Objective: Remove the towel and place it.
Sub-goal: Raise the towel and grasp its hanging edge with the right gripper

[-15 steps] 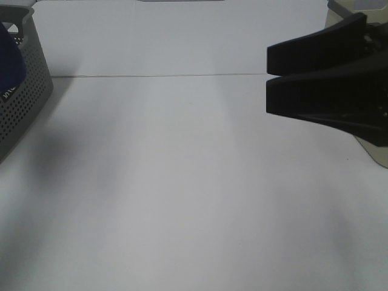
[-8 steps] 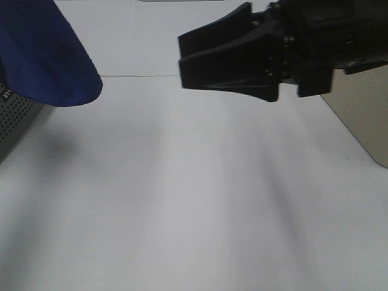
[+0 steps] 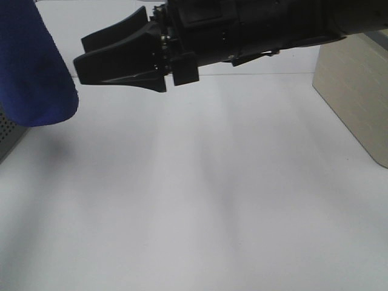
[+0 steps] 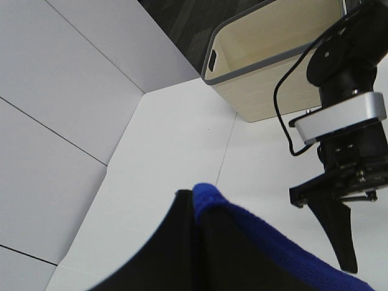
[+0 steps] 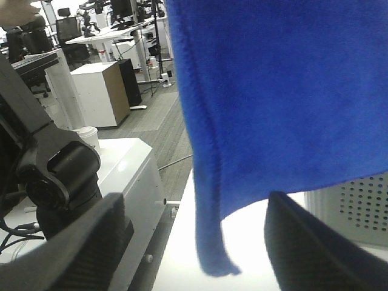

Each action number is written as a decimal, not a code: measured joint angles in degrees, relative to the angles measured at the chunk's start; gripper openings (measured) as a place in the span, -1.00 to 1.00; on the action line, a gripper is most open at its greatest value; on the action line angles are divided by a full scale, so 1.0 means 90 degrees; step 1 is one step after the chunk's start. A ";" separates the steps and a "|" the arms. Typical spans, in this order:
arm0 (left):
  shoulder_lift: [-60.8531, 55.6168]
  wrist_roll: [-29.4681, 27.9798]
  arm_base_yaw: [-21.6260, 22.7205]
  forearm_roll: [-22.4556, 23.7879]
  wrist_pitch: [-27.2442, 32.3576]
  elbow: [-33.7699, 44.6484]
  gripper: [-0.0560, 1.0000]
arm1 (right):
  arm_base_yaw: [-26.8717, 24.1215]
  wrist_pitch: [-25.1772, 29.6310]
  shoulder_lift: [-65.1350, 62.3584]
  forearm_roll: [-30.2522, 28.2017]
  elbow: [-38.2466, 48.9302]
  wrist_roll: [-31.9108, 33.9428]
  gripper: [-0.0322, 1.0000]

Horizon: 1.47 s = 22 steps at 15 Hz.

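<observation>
Towel hung near the grey basket, pinched in my left gripper. My right gripper, jaws spread (not yet on cloth), pointed at its drooping edge. I judged it best to close squarely on that hem before carrying.

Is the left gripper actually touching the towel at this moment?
Touching. The left wrist view shows the left gripper shut on the towel, with the blue cloth coming out from between its closed fingers.
</observation>
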 joint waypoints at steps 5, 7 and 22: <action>0.0000 0.0000 0.0000 -0.0057 -0.0013 -0.0006 -0.89 | 0.0331 -0.0102 0.0707 0.0465 -0.0618 0.0000 0.33; 0.0006 0.0000 0.0000 -0.0064 -0.0025 -0.0006 -0.89 | 0.0567 0.0013 0.0796 0.0465 -0.0624 0.0000 0.33; 0.0134 0.0000 0.0000 -0.0083 -0.0166 -0.0006 -0.89 | 0.0764 0.0255 0.0809 -0.0178 -0.0624 0.0057 -0.91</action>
